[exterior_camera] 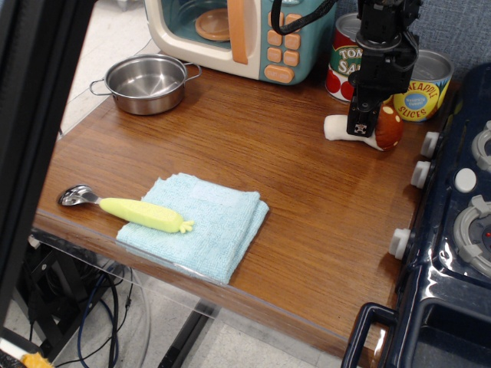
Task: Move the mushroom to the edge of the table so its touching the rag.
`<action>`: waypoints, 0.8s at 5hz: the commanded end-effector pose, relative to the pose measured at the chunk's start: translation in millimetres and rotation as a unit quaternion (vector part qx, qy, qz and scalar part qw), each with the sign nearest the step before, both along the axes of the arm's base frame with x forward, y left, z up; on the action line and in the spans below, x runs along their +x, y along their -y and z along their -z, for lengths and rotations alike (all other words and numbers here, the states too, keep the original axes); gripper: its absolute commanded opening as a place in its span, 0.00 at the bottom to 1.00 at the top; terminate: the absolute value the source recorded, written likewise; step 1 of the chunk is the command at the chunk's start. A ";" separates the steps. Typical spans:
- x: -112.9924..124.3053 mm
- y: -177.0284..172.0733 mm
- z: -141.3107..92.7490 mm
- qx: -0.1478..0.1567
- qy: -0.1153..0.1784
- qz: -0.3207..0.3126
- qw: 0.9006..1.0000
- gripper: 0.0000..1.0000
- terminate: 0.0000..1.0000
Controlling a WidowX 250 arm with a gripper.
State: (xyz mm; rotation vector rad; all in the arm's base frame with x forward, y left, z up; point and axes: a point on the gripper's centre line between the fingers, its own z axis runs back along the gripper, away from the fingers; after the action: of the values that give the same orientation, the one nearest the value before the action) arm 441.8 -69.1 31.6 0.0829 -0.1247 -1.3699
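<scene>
The mushroom (388,128) lies on its side at the back right of the table (261,146), its white stem (336,128) pointing left and its reddish-brown cap to the right. My gripper (360,123) has come down from above over the join of stem and cap. One black finger (358,116) shows in front of the mushroom; the other is hidden behind it. I cannot tell whether the jaws press on it. The light blue rag (203,226) lies folded at the table's front edge, far to the left of the mushroom and apart from it.
A yellow-handled spoon (142,213) lies across the rag's left side. A steel pot (146,83) and a toy microwave (238,31) stand at the back. A tomato can (345,65) and a pineapple can (418,86) stand behind the mushroom. A dark blue toy stove (460,230) borders the right.
</scene>
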 end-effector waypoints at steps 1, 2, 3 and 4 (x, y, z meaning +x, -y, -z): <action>-7.6 -6.4 -48.0 -0.011 0.043 -0.010 0.999 0.00 0.00; -15.6 -19.4 -67.6 -0.021 0.065 -0.015 0.998 0.00 0.00; -27.1 -35.1 -95.9 -0.033 0.094 -0.027 0.995 0.00 0.00; -42.4 -49.7 -106.8 -0.033 0.096 -0.019 0.995 0.00 0.00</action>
State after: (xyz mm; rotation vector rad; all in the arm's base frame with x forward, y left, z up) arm 407.5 -22.9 109.2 0.1139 -0.2619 -1.3252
